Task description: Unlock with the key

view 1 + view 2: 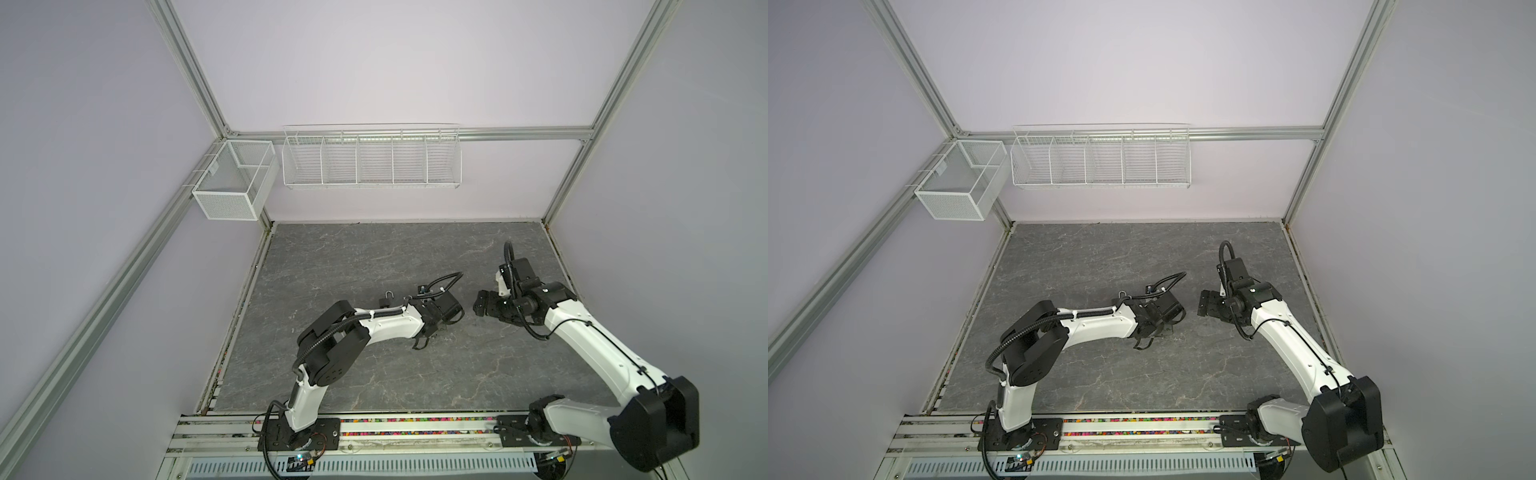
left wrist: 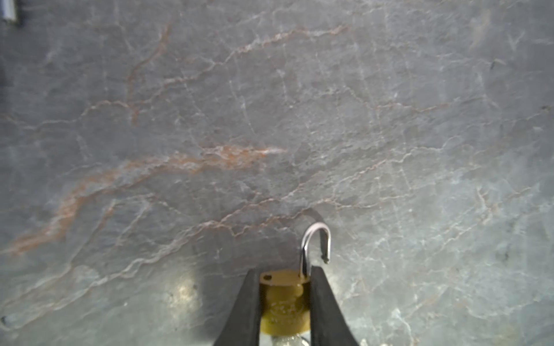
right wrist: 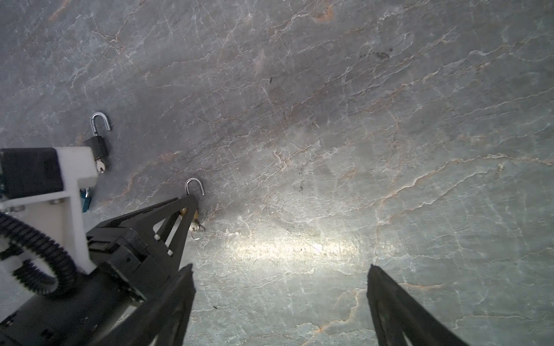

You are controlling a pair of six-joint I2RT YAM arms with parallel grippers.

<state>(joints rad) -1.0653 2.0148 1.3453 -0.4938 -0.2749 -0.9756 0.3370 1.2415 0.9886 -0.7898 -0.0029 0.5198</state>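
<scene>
A brass padlock (image 2: 283,305) sits between the fingers of my left gripper (image 2: 283,272), which is shut on its body just above the grey stone tabletop. Its silver shackle (image 2: 317,242) stands open, one end free of the body. A silver key (image 3: 195,229) with a small ring sticks out of the padlock's underside. In the right wrist view the left gripper (image 3: 192,203) reaches in from the side with the shackle (image 3: 194,185) poking past its tips. My right gripper (image 3: 280,269) is open and holds nothing. It hovers a short way to the right of the left gripper in both top views (image 1: 478,307) (image 1: 1206,305).
A black padlock (image 3: 97,146) with an open shackle and a key in it lies on the table behind the left arm (image 1: 388,297). Part of a blue padlock (image 3: 85,200) shows behind the left wrist camera mount. A wire rack (image 1: 372,160) hangs on the back wall and a mesh basket (image 1: 235,180) on the left wall.
</scene>
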